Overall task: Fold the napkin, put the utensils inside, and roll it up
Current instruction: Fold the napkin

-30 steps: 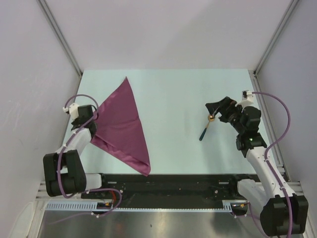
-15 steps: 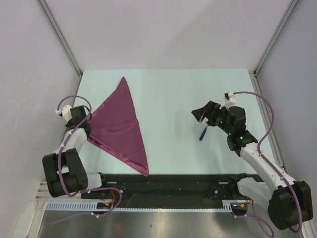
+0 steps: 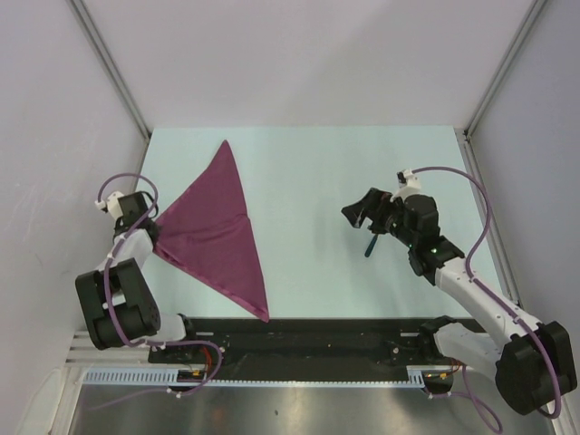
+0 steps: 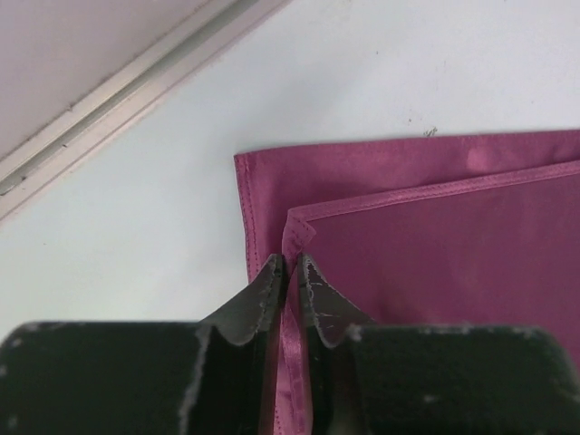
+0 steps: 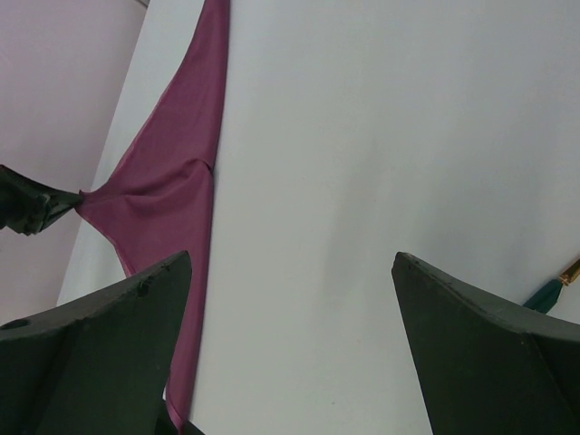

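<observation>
The napkin [image 3: 213, 231] lies folded into a magenta triangle on the left of the table, one point far back and one near the front edge. My left gripper [image 3: 151, 232] is at its left corner. In the left wrist view the jaws [image 4: 289, 265] stand almost together with the napkin's [image 4: 435, 236] hem pinched between them. The spoon's dark handle [image 3: 370, 246] shows on the right; its bowl is hidden under my right gripper [image 3: 360, 208], which hovers wide open above it. In the right wrist view the spoon [image 5: 553, 290] peeks in at the right edge, outside the open right gripper [image 5: 292, 258].
A pale rail [image 4: 136, 82] runs along the table's left edge close to the left gripper. Grey walls and metal posts [image 3: 109, 63] enclose the table. A black rail [image 3: 308, 331] with the arm bases spans the near edge.
The left gripper has pulled the napkin's corner further left, stretching the triangle flatter. The right gripper has swung left and now covers the spoon's bowl.
</observation>
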Robot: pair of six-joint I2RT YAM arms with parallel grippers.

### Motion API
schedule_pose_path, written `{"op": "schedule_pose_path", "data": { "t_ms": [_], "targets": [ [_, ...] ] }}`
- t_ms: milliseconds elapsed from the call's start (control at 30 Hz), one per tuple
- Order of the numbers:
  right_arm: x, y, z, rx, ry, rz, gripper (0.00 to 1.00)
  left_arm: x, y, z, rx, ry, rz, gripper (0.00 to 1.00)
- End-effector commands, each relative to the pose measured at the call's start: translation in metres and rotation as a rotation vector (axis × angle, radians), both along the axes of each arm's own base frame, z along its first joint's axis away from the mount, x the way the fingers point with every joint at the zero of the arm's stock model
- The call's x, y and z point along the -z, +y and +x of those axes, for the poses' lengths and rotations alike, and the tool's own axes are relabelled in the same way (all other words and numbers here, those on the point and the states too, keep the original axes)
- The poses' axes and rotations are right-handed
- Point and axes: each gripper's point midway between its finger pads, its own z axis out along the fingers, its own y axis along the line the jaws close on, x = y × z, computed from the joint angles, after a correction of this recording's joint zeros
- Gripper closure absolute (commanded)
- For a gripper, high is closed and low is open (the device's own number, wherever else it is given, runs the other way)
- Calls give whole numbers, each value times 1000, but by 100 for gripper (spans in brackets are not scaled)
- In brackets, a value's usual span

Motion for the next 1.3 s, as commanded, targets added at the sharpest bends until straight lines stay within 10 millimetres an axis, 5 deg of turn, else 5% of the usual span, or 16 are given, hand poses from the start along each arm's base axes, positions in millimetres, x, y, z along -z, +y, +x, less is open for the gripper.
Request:
{"op": "schedule_pose_path", "data": {
  "t_ms": [0,67,100,133,200,300,333,533,867,967,1067,1267],
  "targets": [
    [-20,6,3,8,-51,-6,2,-5,4,15,18,-19,-5,77],
    [-19,9,1,0,-52,-13,2,-5,6,13,8,-12,-3,63],
    [-18,10,1,-3,-54,-20,2,-6,6,13,4,-15,0,42],
    [-15,11,0,-6,-47,-26,2,-7,6,11,-5,-16,-2,33],
    [-11,15,-1,-17,-41,-39,2,-10,8,9,-25,-21,3,20],
    [-5,24,-4,-42,-31,-49,2,-21,8,6,-40,-49,14,15],
    [1,28,-5,-51,-17,-60,2,-30,8,5,-46,-73,21,1],
    [37,79,-33,-203,65,-101,4,-69,-10,9,-2,-217,2,0],
    [104,195,-133,-675,298,-19,26,-164,-147,64,588,-372,-105,2],
    [106,218,-151,-742,308,31,30,-167,-179,80,684,-393,-127,5],
    [115,231,-160,-765,357,79,33,-149,-219,99,766,-346,-170,5],
    [134,240,-155,-752,407,74,39,-89,-268,134,852,-231,-296,5]
  ]
}}
